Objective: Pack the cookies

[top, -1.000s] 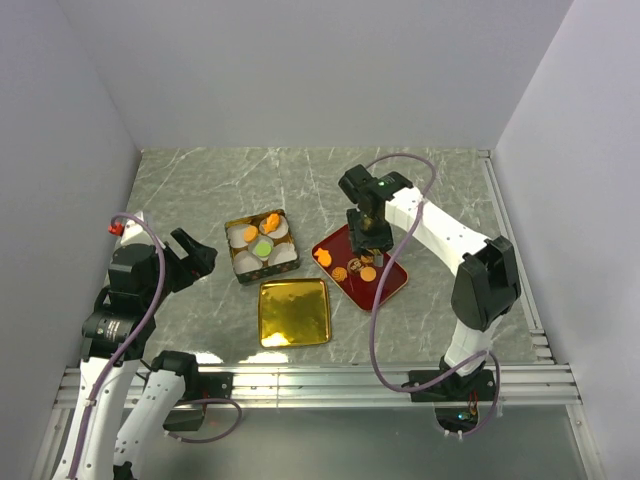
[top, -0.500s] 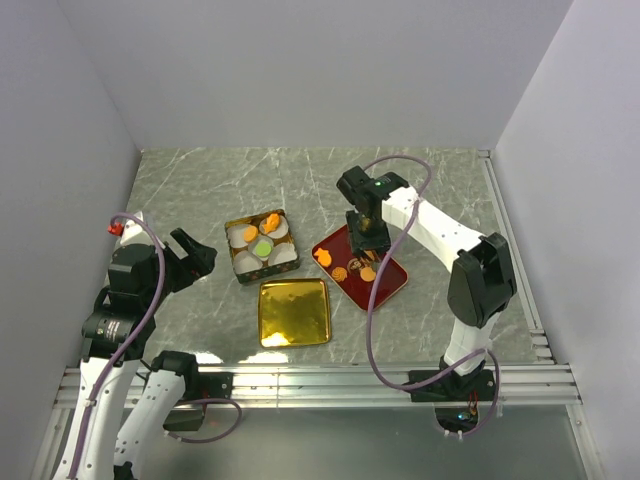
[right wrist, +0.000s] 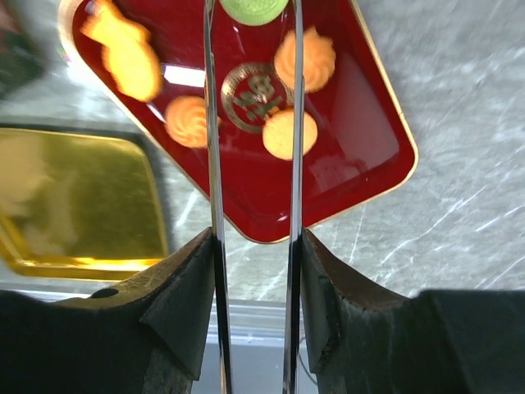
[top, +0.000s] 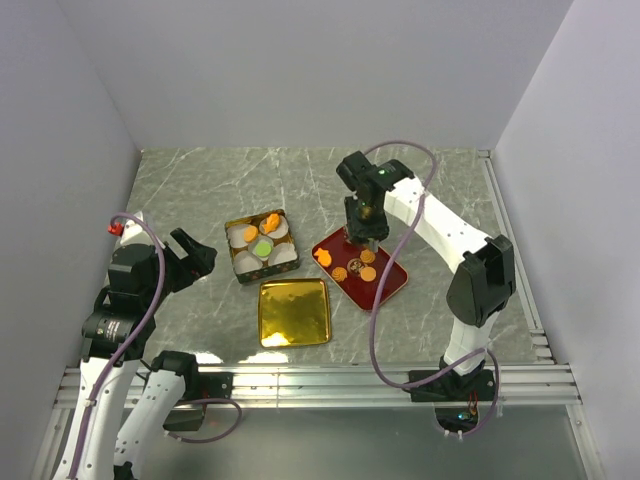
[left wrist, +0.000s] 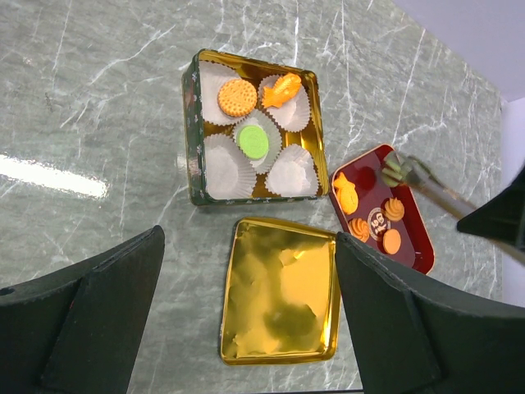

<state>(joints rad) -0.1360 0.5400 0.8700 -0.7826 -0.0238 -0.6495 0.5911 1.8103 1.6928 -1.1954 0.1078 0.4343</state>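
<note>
1. While the right hand (top: 365, 238) hung over the red tray (top: 388, 288), its long thin metal fingers (right wrist: 212, 164) were closed partway on a green cookie (right wrist: 254, 8), which seemed pinched flat between the tips
2. From that hand the open tin (left wrist: 190, 139) lay to the left, just beside the tray, with two empty paper cups (left wrist: 293, 171) along its near side, so the carry looked to run leftward
3. On the tin's far side the left hand (left wrist: 250, 238) gaped wide and held nothing
4. On the tray lay the other cookies (right wrist: 283, 135), with the gold lid (left wrist: 283, 287) near the tin
</note>
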